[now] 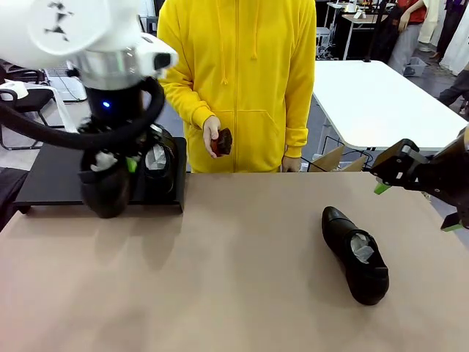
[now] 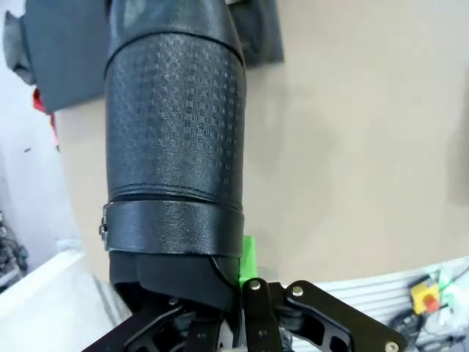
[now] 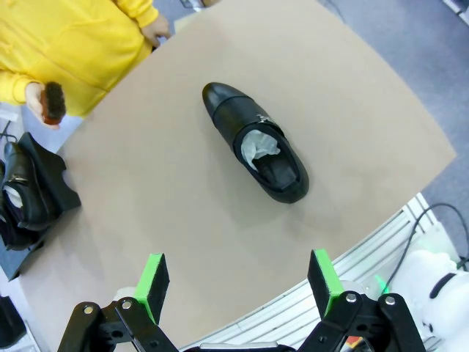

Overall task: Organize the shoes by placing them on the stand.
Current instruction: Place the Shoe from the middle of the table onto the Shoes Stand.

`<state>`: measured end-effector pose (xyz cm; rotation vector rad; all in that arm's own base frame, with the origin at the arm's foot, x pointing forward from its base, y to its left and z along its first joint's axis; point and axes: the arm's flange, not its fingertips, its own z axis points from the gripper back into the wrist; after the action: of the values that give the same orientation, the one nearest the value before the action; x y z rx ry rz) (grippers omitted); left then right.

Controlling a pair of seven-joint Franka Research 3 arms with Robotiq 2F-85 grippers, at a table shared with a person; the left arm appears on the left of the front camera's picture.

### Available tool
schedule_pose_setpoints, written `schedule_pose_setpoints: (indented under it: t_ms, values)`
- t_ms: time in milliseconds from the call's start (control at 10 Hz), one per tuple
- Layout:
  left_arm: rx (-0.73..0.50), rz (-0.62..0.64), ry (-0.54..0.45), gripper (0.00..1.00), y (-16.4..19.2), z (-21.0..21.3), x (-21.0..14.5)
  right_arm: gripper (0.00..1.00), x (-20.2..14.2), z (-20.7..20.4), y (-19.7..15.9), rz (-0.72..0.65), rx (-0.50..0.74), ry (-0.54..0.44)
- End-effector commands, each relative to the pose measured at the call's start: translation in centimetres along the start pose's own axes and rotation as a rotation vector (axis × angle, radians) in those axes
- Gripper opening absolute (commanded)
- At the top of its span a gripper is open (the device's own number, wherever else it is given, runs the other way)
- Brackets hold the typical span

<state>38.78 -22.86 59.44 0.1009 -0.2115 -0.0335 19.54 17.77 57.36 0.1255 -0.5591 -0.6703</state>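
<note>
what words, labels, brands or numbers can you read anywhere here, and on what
None can be read.
left arm: small black logo mark, no letters
held shoe: embossed grid pattern, no brand
lying shoe: no label shows
hoodie: plain

Open tabletop (image 1: 220,279) around lone shoe (image 1: 357,255)

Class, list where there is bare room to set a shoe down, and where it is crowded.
Free: the table middle, between the stand and the lone shoe; the near strip; the stand's left half. Crowded: the stand's right end, where the left end effector clamps the held shoe beside a parked shoe. The right end effector hangs open at the right side.
</note>
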Motion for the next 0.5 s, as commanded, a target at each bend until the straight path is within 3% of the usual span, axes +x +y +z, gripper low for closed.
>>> schedule_pose_setpoints:
  t_ms: [0, 100, 400]
  values:
    - [-0.055, 0.117, -0.069, 0.0, 2.4, 0.6, -0.1, 1.0, 0.1, -0.1, 0.4, 0.017, 0.024, 0.012]
    - [0.0, 0.0, 0.0, 0.0, 0.0, 0.0, 0.0, 1.0, 0.1, -0.1, 0.4, 0.017, 0.024, 0.012]
    - [0.0, 0.0, 0.0, 0.0, 0.0, 0.0, 0.0, 1.0, 0.1, -0.1, 0.4, 0.017, 0.024, 0.012]
